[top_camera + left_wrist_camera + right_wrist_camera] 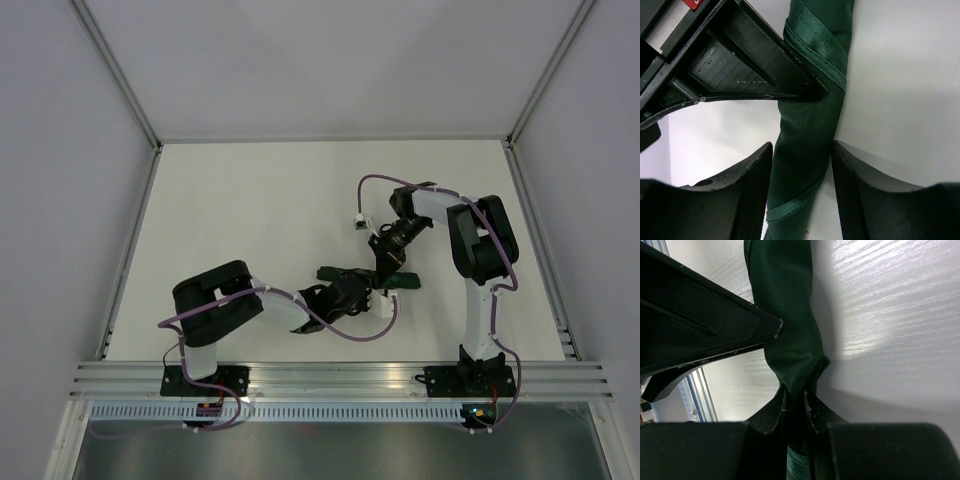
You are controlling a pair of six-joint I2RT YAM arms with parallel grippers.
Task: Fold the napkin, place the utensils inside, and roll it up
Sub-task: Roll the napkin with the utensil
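Note:
The dark green napkin [403, 282] lies as a slim roll on the white table between the two arms. In the left wrist view the napkin [805, 125] runs up between the jaws, with its hemmed edge wound round it. My left gripper [802, 148] is part open around the roll, near its middle [360, 290]. My right gripper [795, 396] is pinched shut on the roll's middle, and the napkin [785, 315] bunches just beyond the tips. In the top view the right gripper [385, 268] stands close beside the left one. The knife is hidden.
The two grippers nearly touch: the right gripper's finger [755, 70] fills the upper left of the left wrist view. Purple cables loop off both arms. A white connector [358, 222] hangs above the table. A metal rail [330, 375] borders the near edge, and walls enclose the table.

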